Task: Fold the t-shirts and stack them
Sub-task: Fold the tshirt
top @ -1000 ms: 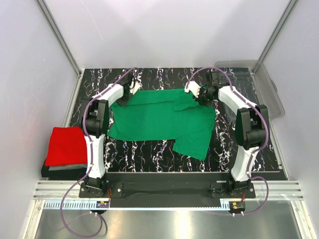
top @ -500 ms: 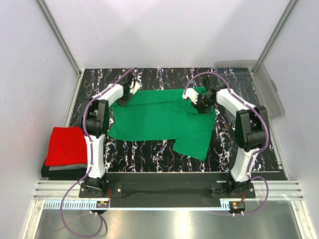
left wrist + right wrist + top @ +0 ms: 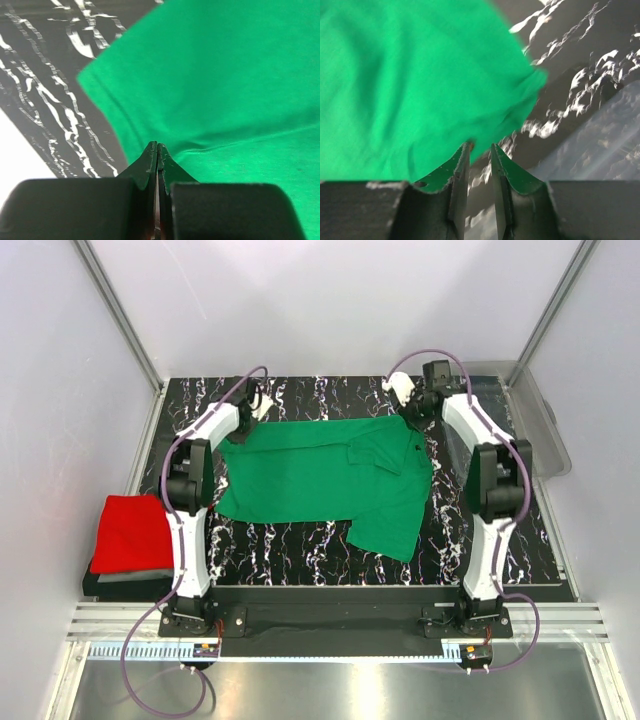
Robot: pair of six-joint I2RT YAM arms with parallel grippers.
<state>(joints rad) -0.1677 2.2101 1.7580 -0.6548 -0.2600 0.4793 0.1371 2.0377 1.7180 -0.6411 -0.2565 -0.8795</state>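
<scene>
The bright green t-shirt (image 3: pixel 320 475) lies spread on the black marbled table (image 3: pixel 300 395), with one flap folded over at its upper right. My left gripper (image 3: pixel 252 412) is shut at the shirt's far left corner. Its tips (image 3: pixel 157 146) sit just over the green cloth (image 3: pixel 225 75), and no cloth shows between them. My right gripper (image 3: pixel 407 400) hovers past the shirt's far right corner, open by a narrow gap (image 3: pixel 479 147) with nothing in it. The green corner (image 3: pixel 420 75) lies just beyond its fingertips. A folded red t-shirt (image 3: pixel 133 530) rests on a folded grey one (image 3: pixel 125 578) at the left.
A clear plastic bin (image 3: pixel 535 420) stands at the back right, close beside the right arm. White walls with metal posts enclose the table on three sides. Bare table runs behind the shirt and along its front edge (image 3: pixel 300 560).
The right gripper swung toward the back right, drew the shirt's upper right part outward, then opened and let it go. The left gripper moved a little farther back.
</scene>
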